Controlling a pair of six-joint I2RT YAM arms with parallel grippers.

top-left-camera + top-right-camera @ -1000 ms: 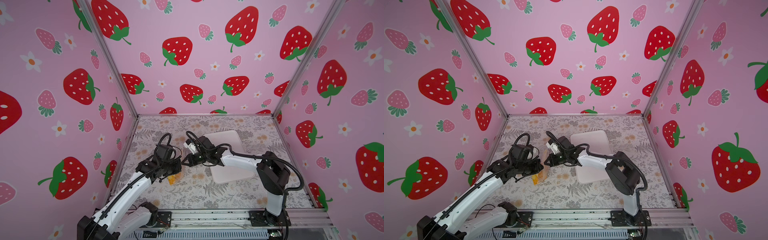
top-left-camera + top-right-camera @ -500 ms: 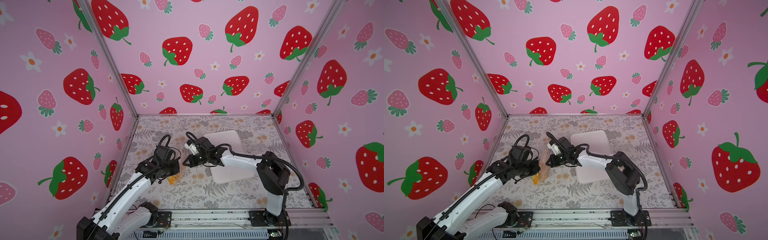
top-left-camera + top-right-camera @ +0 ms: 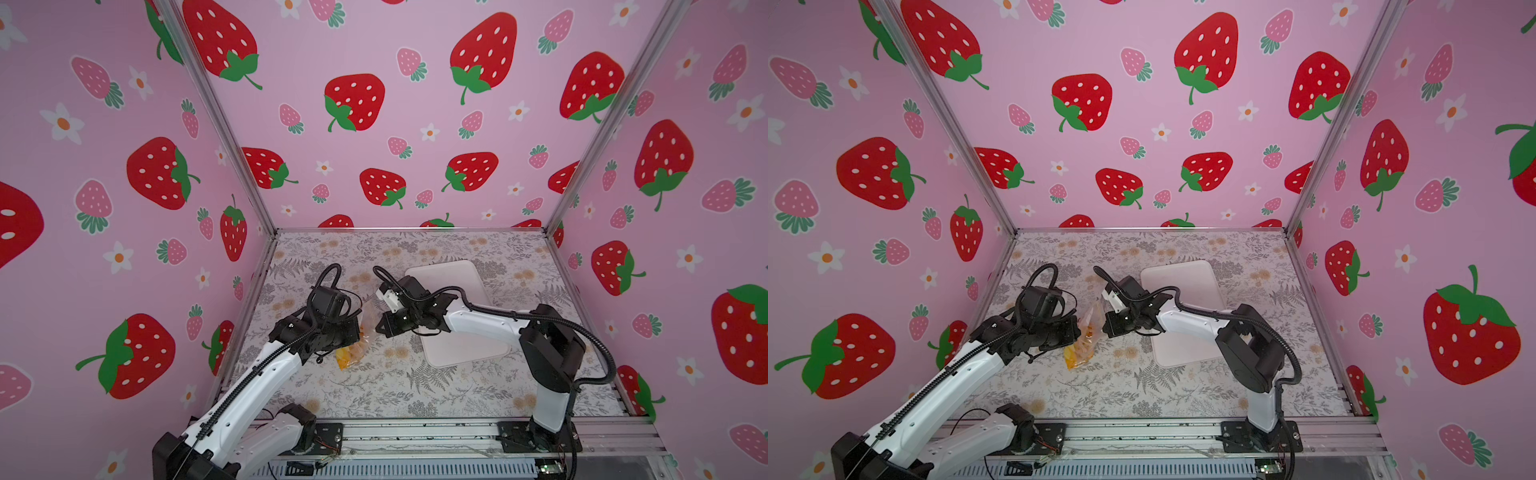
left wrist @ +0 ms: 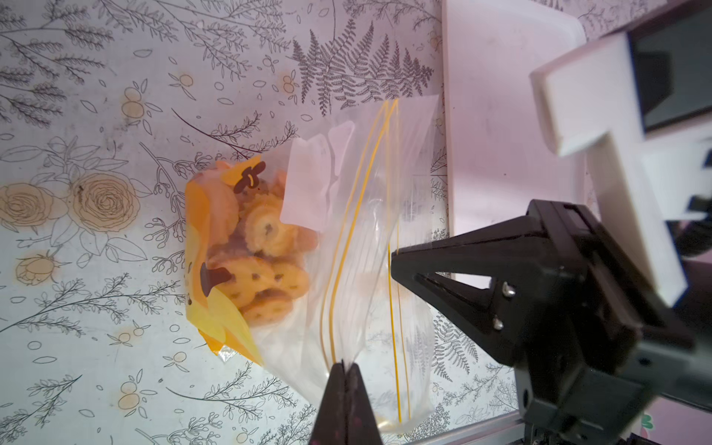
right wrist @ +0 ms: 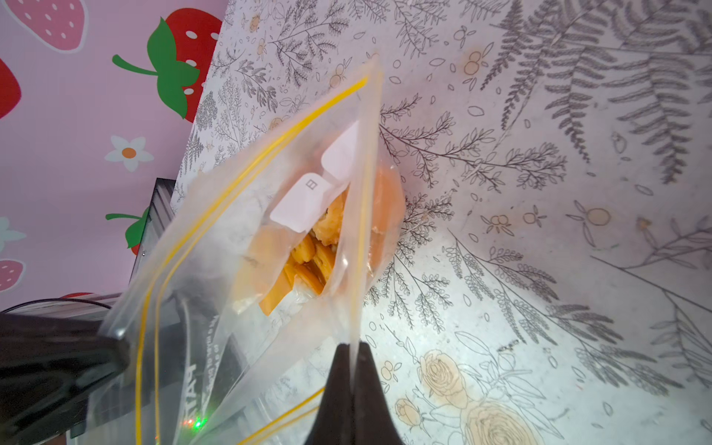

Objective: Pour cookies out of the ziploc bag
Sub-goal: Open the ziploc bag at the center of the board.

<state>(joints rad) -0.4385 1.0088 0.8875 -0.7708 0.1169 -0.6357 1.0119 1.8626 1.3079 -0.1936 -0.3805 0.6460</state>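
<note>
The ziploc bag [image 3: 360,338] [image 3: 1087,332] stands between my two arms with its bottom on the tablecloth, clear with yellow zip lines. The cookies [image 4: 266,262] [image 5: 308,262] lie heaped at its bottom beside an orange patch. My left gripper [image 4: 344,366] [image 3: 356,328] is shut on one lip of the mouth. Opposite it, the right gripper [image 5: 352,346] [image 3: 380,326] [image 4: 395,257] is shut on the other lip. The mouth gapes between them, and the right wrist view looks straight down into it.
A white tray [image 3: 461,272] [image 3: 1183,276] [image 4: 501,115] lies on the floral cloth just behind and right of the bag, under the right arm. The pink strawberry walls close in the left, back and right. A metal rail [image 3: 415,432] runs along the front.
The two grippers have drawn slightly apart, and the bag's top has spread wider between them. The cookies remain at the bottom.
</note>
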